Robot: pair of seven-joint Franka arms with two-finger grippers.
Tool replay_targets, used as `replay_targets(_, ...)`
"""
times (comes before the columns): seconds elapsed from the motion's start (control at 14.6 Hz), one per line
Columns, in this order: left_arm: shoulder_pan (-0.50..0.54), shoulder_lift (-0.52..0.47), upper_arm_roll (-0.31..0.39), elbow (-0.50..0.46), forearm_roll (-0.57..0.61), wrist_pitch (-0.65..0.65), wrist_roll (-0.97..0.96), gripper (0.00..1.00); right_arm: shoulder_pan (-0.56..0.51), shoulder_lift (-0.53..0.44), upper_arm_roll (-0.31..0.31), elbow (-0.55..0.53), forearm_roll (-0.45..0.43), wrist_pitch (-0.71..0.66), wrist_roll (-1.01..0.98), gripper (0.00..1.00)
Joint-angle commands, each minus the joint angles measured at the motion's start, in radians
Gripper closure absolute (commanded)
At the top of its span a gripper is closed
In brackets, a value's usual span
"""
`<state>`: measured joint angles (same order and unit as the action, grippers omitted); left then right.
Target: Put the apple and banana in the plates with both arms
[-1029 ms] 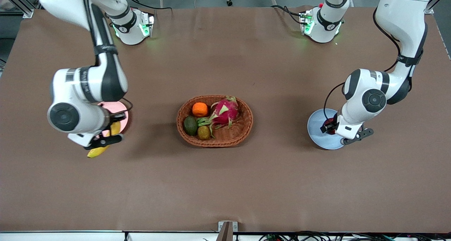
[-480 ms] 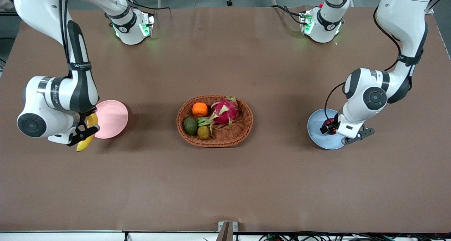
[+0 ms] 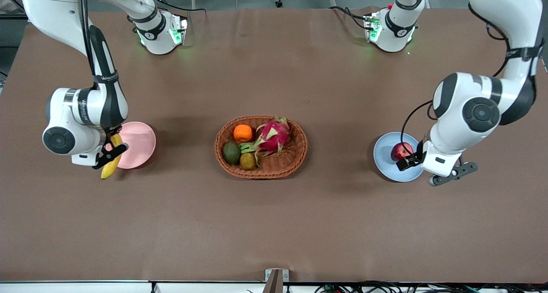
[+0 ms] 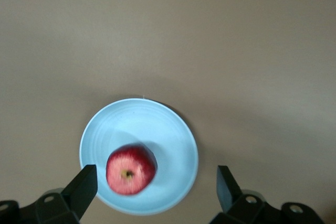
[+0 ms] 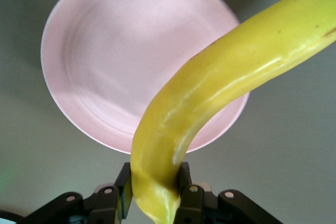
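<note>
Since a sec ago the left gripper [image 3: 432, 169] has let go of the apple [image 3: 402, 150] and risen; the right gripper [image 3: 112, 152] has swung back toward the pink plate [image 3: 138, 144] w/ the banana [image 3: 111, 164].

Writing on the right arm's black band is too small to read.

Left wrist view shows jaws spread wide and empty, the apple [image 4: 130, 170] stem-up, dark red w/ pale speckles, resting in the blue plate [image 4: 157, 129].

Right wrist view shows fingers [image 5: 124, 190] clamped on the banana's [image 5: 220, 103] end; the yellow curve hangs over the pink plate's [image 5: 105, 66] rim, not touching.

Basket [image 3: 295, 156] sits mid-table between the plates.
</note>
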<state>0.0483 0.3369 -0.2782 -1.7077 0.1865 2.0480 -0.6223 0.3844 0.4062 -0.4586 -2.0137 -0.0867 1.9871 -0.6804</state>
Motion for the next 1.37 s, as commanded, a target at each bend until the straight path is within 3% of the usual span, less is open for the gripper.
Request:
replay_targets(0.0, -0.001, 0.011, -0.039, 0.158, 0.024, -0.142, 0.044, 0.00, 0.004, -0.086, 0.009, -0.094, -0.031, 0.024, -0.004, 0.82)
replay_targets(0.41, 0.015, -0.111, -0.044, 0.200, 0.007, -0.189, 0.265, 0.00, 0.011, -0.087, 0.014, -0.171, -0.030, 0.119, -0.004, 0.71)
replay_targets(0.48, 0.015, -0.121, -0.042, 0.204, 0.007, -0.215, 0.280, 0.00, 0.010, -0.087, 0.014, -0.174, -0.030, 0.122, -0.002, 0.56)
replay_targets(0.55, 0.015, -0.134, -0.042, 0.217, -0.002, -0.250, 0.282, 0.00, 0.010, -0.089, 0.014, -0.172, -0.030, 0.121, -0.001, 0.01)
replay_targets(0.82, 0.015, -0.147, -0.042, 0.275, -0.056, -0.360, 0.282, 0.00, -0.001, -0.161, 0.009, -0.105, -0.022, 0.037, 0.013, 0.00)
replay_targets(1.1, 0.015, -0.164, -0.042, 0.275, -0.125, -0.396, 0.282, 0.00, -0.033, -0.158, 0.005, 0.224, -0.016, -0.281, 0.031, 0.00)
replay_targets(1.3, 0.013, -0.180, -0.042, 0.275, -0.134, -0.407, 0.280, 0.00, -0.068, -0.158, 0.003, 0.448, 0.045, -0.407, 0.112, 0.00)
